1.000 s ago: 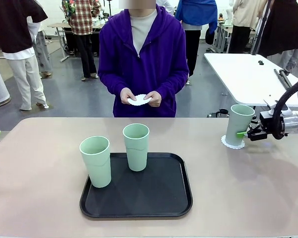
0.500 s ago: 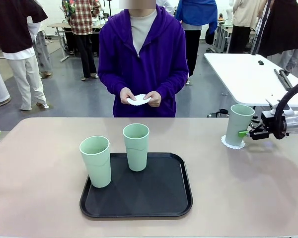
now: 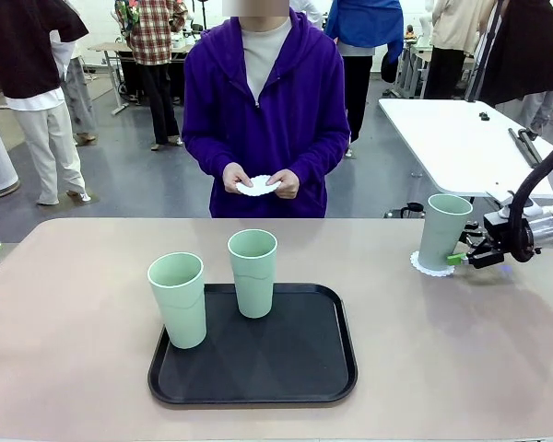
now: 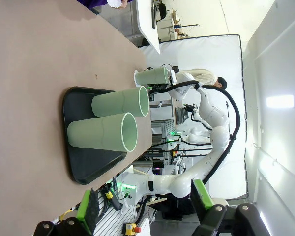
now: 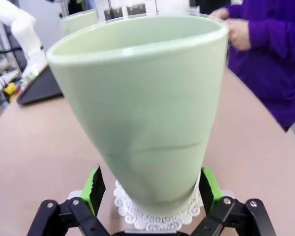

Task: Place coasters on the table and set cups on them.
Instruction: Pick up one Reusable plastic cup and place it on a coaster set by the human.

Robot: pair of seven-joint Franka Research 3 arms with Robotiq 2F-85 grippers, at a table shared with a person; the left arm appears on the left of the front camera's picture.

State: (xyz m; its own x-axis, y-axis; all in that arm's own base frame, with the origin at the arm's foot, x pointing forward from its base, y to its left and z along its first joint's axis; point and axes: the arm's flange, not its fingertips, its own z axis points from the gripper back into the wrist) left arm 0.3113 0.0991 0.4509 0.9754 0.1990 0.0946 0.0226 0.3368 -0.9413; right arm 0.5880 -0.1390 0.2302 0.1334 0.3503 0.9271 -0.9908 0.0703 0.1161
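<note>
Front view: the right gripper has moved down a little at the cup. The cup stands alone on its coaster, near the far right edge of the tabletop. So one cup looks done. A front cup and a back cup wait on the black tray.

Left wrist view: the left gripper has wide jaws with nothing in them. There is lots of bare tabletop ahead.

Right wrist view: the right jaws are wide, one on each side of the cup's bottom, not squeezing. Pulling straight back should keep it from tipping.
</note>
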